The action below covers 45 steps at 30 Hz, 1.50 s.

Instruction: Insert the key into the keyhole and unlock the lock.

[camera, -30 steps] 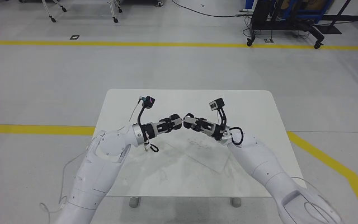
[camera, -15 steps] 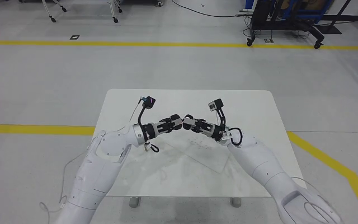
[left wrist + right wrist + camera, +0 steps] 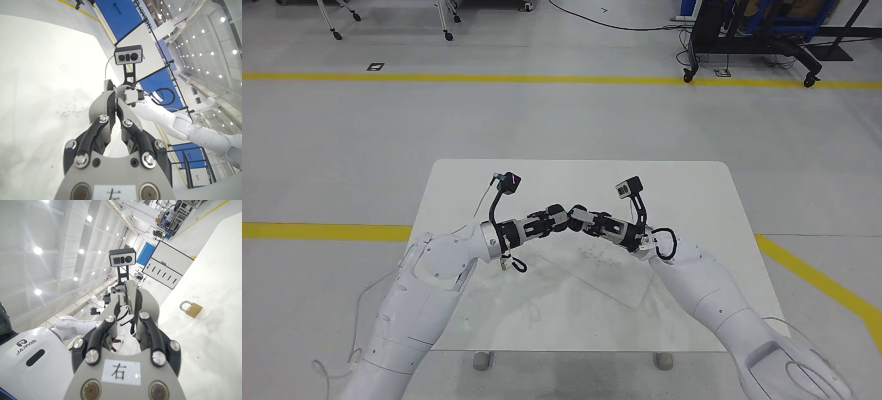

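Padlock (image 3: 191,309) flat on desk (image 3: 217,266) near left wrist, shackle end toward it; tools meet tip-to-tip mid-frame in top view, left tool (image 3: 115,102) pinched shut, perhaps on key; right tool's grip I cannot tell.

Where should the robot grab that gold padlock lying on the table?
Probably the padlock by its brass body, with fingers coming straight down from above and pinching its two narrow side edges. It lies flat on the table, so nothing fits underneath, and its silver shackle looks too thin and round to hold steady.
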Available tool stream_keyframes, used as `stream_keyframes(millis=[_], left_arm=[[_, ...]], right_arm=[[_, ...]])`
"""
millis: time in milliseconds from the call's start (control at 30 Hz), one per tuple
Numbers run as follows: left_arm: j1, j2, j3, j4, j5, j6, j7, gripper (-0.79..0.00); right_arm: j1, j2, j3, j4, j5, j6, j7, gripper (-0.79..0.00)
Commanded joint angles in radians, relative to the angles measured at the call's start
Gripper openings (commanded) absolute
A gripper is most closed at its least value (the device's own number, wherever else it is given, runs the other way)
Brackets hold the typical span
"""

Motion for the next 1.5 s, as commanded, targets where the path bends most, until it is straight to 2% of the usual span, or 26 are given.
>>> stream_keyframes(millis=[0, 167, 300, 600, 700, 800, 933, 967, 1033, 1067, 1100, 1167, 1233, 1467], left_arm=[[0.001, 0.001, 0.0, -0.002, 0.005, 0.0, 0.007, -0.785], [0.001, 0.003, 0.001, -0.004, 0.009, -0.007, 0.013, -0.785], [0.008, 0.003, -0.011, -0.005, -0.016, -0.001, 0.067, -0.785], [0.021, 0.001, -0.009, -0.014, -0.062, 0.013, 0.073, -0.785], [0.019, 0.006, -0.02, -0.013, -0.089, 0.016, 0.022, -0.785], [0.012, 0.015, -0.034, -0.01, -0.088, 0.007, -0.071, -0.785], [0.006, 0.023, -0.027, -0.013, -0.074, -0.025, -0.155, -0.785], [0.004, 0.024, -0.023, -0.014, -0.066, -0.039, -0.165, -0.785], [0.003, 0.024, -0.011, -0.011, -0.068, -0.056, -0.177, -0.785], [0.001, 0.025, -0.006, -0.011, -0.066, -0.063, -0.181, -0.785], [-0.001, 0.025, -0.003, -0.008, -0.066, -0.067, -0.182, -0.785], [-0.003, 0.026, 0.004, -0.005, -0.064, -0.071, -0.188, -0.785], [-0.005, 0.026, 0.011, -0.003, -0.071, -0.075, -0.197, -0.785], [-0.013, 0.03, 0.023, 0.004, -0.079, -0.071, -0.209, -0.785]], right_arm=[[0.0, 0.0, 0.003, 0.003, 0.003, -0.002, -0.002, 0.0], [0.0, -0.001, 0.009, 0.011, 0.002, -0.013, -0.013, 0.0], [0.0, -0.001, 0.009, 0.011, 0.002, -0.013, -0.013, 0.0], [-0.002, -0.001, 0.007, 0.005, -0.016, -0.007, -0.017, 0.0], [0.009, 0.016, 0.015, -0.006, -0.154, 0.001, 0.001, 0.0], [0.028, 0.05, 0.036, -0.054, -0.314, 0.018, 0.018, 0.0], [0.006, 0.1, 0.075, -0.143, -0.371, 0.038, 0.038, 0.0], [-0.002, 0.11, 0.083, -0.162, -0.368, 0.043, 0.043, -0.022], [-0.017, 0.128, 0.09, -0.199, -0.356, 0.056, 0.056, -0.126], [-0.024, 0.136, 0.092, -0.214, -0.34, 0.063, 0.063, -0.145], [-0.03, 0.142, 0.091, -0.227, -0.318, 0.071, 0.071, -0.219], [-0.043, 0.151, 0.086, -0.25, -0.256, 0.09, 0.09, -0.274], [-0.049, 0.161, 0.08, -0.26, -0.215, 0.11, 0.11, -0.406], [-0.044, 0.184, 0.048, -0.267, -0.177, 0.124, 0.124, -0.477]])
